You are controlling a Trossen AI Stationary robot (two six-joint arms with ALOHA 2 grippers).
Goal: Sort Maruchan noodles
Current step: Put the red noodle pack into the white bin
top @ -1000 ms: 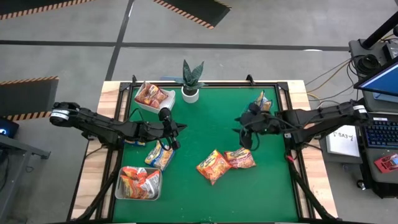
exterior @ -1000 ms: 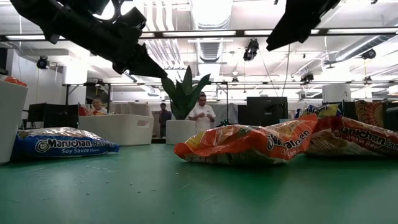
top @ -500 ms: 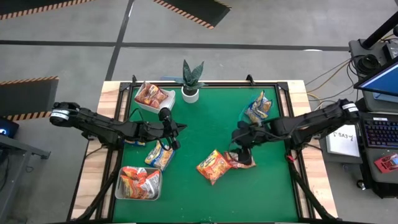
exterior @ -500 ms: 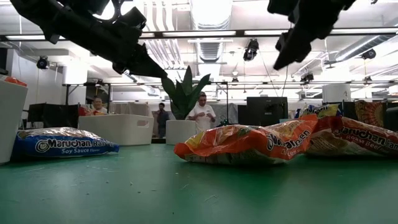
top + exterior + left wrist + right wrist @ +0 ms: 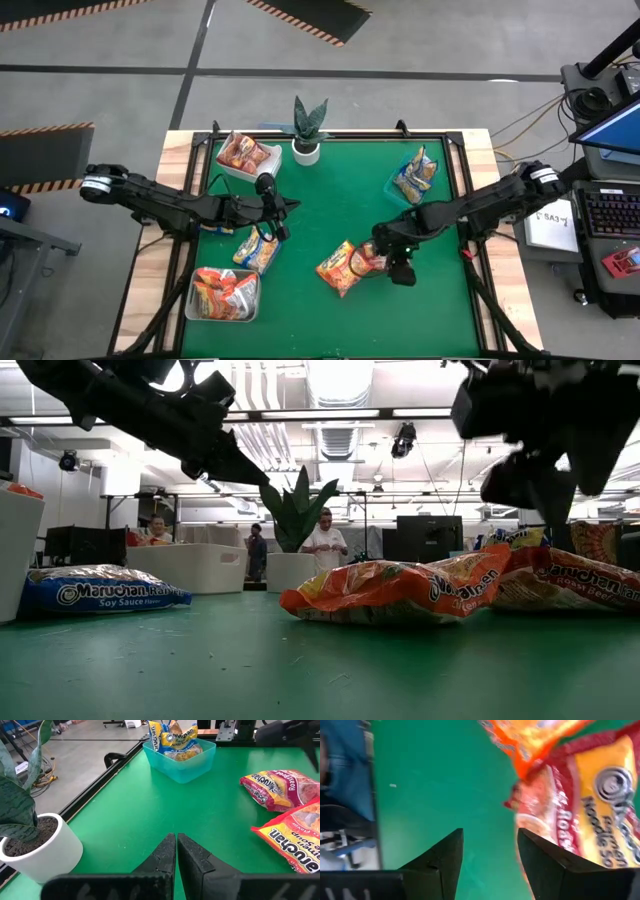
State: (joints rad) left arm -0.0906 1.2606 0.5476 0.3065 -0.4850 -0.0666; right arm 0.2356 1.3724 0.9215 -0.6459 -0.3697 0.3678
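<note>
Two noodle packets lie flat mid-table: an orange one point(image 5: 338, 268) point(image 5: 400, 592) and a red one point(image 5: 366, 257) point(image 5: 570, 585), its edge tucked under the orange one point(image 5: 535, 735). My right gripper point(image 5: 392, 265) point(image 5: 489, 847) hovers open just above the red packet point(image 5: 580, 805), with one finger beside the packet's end. Blue-and-yellow packets point(image 5: 258, 250) point(image 5: 100, 588) lie on the mat below my left gripper point(image 5: 288, 206) point(image 5: 176, 852), which is shut and held above the table.
A grey tray point(image 5: 196, 308) at the near left holds orange packets. A white tray point(image 5: 227, 166) at the far left holds red ones. A teal bin point(image 5: 395, 186) point(image 5: 180, 765) at the far right holds blue-and-yellow ones. A potted plant point(image 5: 307, 150) point(image 5: 35, 850) stands at the far edge.
My right gripper has swung from beside the teal bin toward the near edge and slightly left. It has come down until it stands over the red packet. The packets have not moved.
</note>
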